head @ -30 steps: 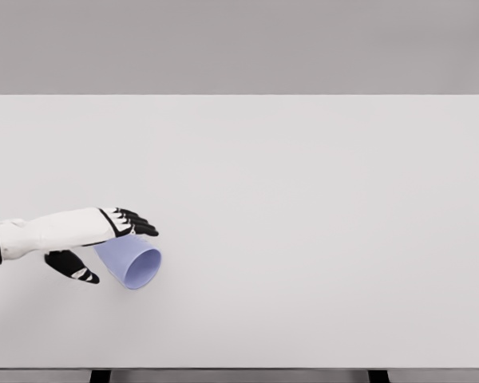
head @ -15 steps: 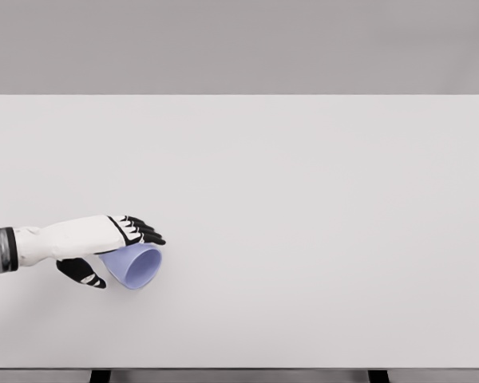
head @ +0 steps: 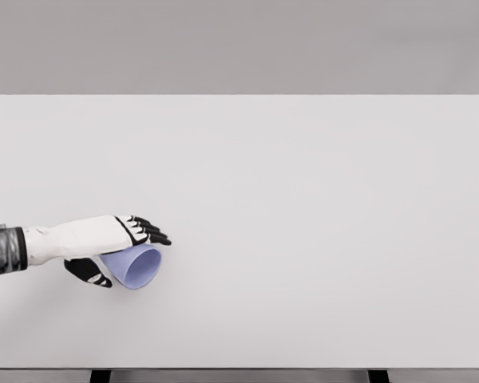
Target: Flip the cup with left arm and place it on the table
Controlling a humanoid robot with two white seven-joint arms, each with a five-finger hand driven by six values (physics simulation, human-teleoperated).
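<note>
A lilac cup point(head: 140, 269) lies on its side on the white table point(head: 319, 199), near the front left, with its mouth facing the lower right. My left hand point(head: 132, 257) comes in from the left edge and reaches over it. The black fingers point(head: 150, 232) stretch almost straight across the cup's upper side. The thumb point(head: 91, 274) sits on the near side by the cup's base. The cup's narrow end is hidden under the palm. The fingers straddle the cup without curling tight round it. The right arm does not show.
The table's front edge runs along the bottom of the view, close below the cup. Two dark table legs point(head: 100, 375) show beneath it. Behind the table is a plain grey wall.
My left hand has slid a little to the right and lower over the cup, covering more of it. The cup has stayed on its side in almost the same place.
</note>
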